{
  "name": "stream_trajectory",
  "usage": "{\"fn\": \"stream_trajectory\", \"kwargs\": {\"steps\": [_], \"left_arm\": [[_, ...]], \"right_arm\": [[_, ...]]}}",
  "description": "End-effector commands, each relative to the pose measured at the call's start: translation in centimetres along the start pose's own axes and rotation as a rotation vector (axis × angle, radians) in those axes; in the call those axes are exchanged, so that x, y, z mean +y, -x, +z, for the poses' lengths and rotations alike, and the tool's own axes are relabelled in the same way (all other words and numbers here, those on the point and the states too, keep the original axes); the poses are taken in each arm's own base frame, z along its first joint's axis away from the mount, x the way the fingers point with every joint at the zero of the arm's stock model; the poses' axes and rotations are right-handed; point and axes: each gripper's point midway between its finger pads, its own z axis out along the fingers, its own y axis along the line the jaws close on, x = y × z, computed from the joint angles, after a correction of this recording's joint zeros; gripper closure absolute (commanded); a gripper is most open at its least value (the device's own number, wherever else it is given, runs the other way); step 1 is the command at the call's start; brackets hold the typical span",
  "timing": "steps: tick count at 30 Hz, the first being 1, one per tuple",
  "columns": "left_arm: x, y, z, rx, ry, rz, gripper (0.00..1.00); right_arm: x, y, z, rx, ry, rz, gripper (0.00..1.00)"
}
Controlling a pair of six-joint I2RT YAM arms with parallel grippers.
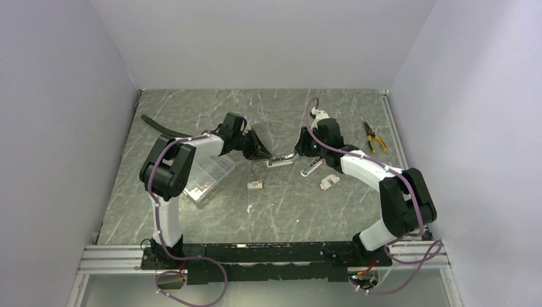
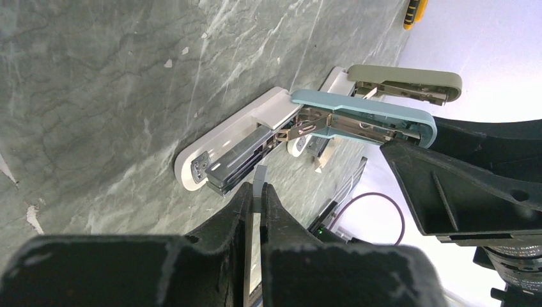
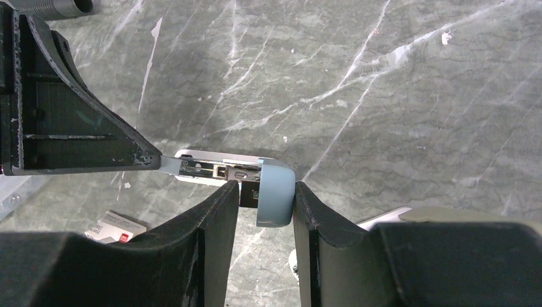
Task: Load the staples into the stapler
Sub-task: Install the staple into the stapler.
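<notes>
Overhead, your staple box [image 1: 255,185] lies just near the stapler [image 1: 279,161]. At the left wrist, your left gripper [image 2: 258,190] pinches a thin staple strip [image 2: 260,173] by the open stapler; at the right, your right gripper [image 3: 264,195] clamps its blue lid [image 3: 279,185].

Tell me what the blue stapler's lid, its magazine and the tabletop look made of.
Blue stapler lid: matte, smooth pale-blue shell, likely plastic. Magazine: bare shiny metal, with bright reflections and folded edges. Tabletop: grey-green with white veins, marble look; stone or printed laminate cannot be told.
</notes>
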Motion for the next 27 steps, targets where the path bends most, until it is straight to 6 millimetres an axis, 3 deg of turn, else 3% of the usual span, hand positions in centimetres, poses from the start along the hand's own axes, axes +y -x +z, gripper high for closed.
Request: {"fn": "stream_trajectory", "kwargs": {"steps": [1,12,27], "left_arm": [[-2.9,1.4,-1.1,-0.040,-0.065,0.072,0.97],[-1.2,1.0,-0.3,-0.025,-0.033,0.052,0.97],[-0.5,0.7,0.2,-0.015,-0.018,0.045,0.97]], "right_arm": [[0.5,1.7,-0.2,-0.066,0.019,-0.021,0.60],[0.5,1.6,-0.1,-0.062,0.020,-0.021,0.60],[0.5,1.6,-0.1,-0.064,0.018,-0.022,0.60]]}}
